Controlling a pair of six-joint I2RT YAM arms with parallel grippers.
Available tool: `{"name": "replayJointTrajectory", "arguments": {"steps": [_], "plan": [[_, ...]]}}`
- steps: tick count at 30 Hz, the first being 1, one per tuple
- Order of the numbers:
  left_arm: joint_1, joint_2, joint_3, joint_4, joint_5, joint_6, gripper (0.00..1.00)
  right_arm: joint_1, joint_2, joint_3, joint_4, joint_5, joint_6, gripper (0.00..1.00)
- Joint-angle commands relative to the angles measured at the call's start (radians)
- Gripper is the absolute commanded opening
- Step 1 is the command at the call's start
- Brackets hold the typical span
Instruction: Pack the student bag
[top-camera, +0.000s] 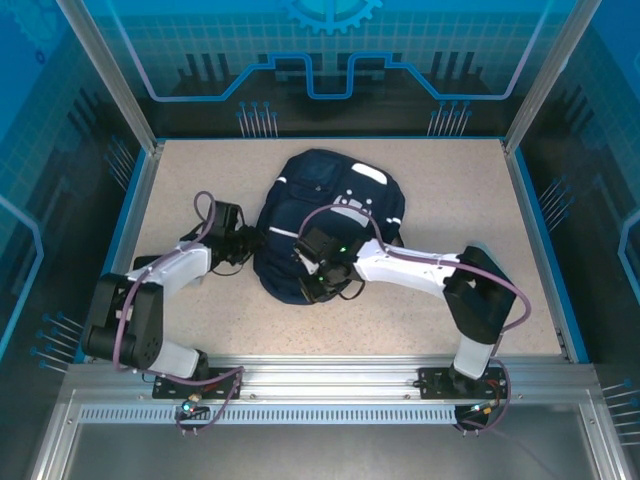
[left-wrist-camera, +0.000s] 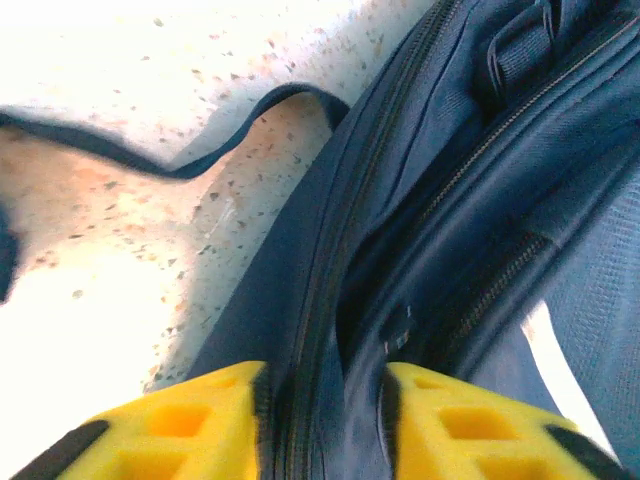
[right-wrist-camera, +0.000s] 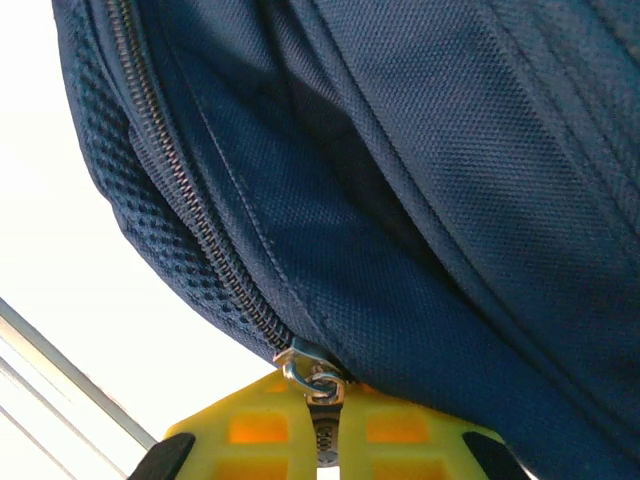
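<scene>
Step, judged: zipping shut the packed bag.
- Navy-blue soft fabric student bag (top-camera: 325, 225): one, ahead of both my jaws.
- Silver metal zip pull (right-wrist-camera: 312, 382): one, clamped tight in my right gripper (right-wrist-camera: 322, 440).
- My left gripper (left-wrist-camera: 325, 420): part-open, zip seam between jaws, seemingly unpinched.

Next: steady pull along zip track, left bracing fabric.

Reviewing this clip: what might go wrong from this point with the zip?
The right gripper pinches only the small zipper pull; it may slip out under a tug.
The left gripper stands open astride a seam of the student bag, so the soft bag may drag along rather than the zip running.
</scene>
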Motion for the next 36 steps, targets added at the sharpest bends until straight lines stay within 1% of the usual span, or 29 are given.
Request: {"name": "replayJointTrajectory", "arguments": {"steps": [1,5,7,10,14,16,18,24,27,30,36], "plan": [[0.012,-0.124,-0.018,-0.123,-0.076,0.025,0.45,0.005,0.029,0.069,0.053,-0.006,0.045,0.00],[0.009,-0.258,-0.055,-0.192,-0.044,0.000,0.52,0.005,0.033,0.091,0.064,0.007,0.049,0.00],[0.001,-0.306,-0.069,-0.213,-0.017,-0.022,0.54,0.005,0.037,0.102,0.066,0.005,0.046,0.00],[-0.026,-0.348,-0.088,-0.212,0.033,-0.053,0.53,0.005,0.049,0.118,0.062,-0.001,0.046,0.00],[-0.072,-0.346,-0.118,-0.172,0.090,-0.115,0.50,0.005,0.055,0.122,0.056,-0.003,0.055,0.00],[-0.093,-0.350,-0.143,-0.154,0.075,-0.146,0.48,0.005,0.053,0.118,0.058,-0.003,0.060,0.00],[-0.110,-0.356,-0.166,-0.147,0.047,-0.176,0.48,0.005,0.051,0.114,0.059,-0.002,0.064,0.00],[-0.136,-0.342,-0.201,-0.082,0.049,-0.214,0.47,0.005,0.046,0.102,0.063,-0.003,0.072,0.00],[-0.150,-0.320,-0.197,-0.051,0.047,-0.221,0.43,0.006,0.044,0.102,0.063,-0.002,0.074,0.00],[-0.156,-0.294,-0.194,-0.033,0.047,-0.230,0.41,0.006,0.043,0.101,0.064,-0.002,0.077,0.00],[-0.158,-0.257,-0.220,0.057,0.097,-0.277,0.40,0.011,0.042,0.086,0.068,0.001,0.083,0.00]]}}
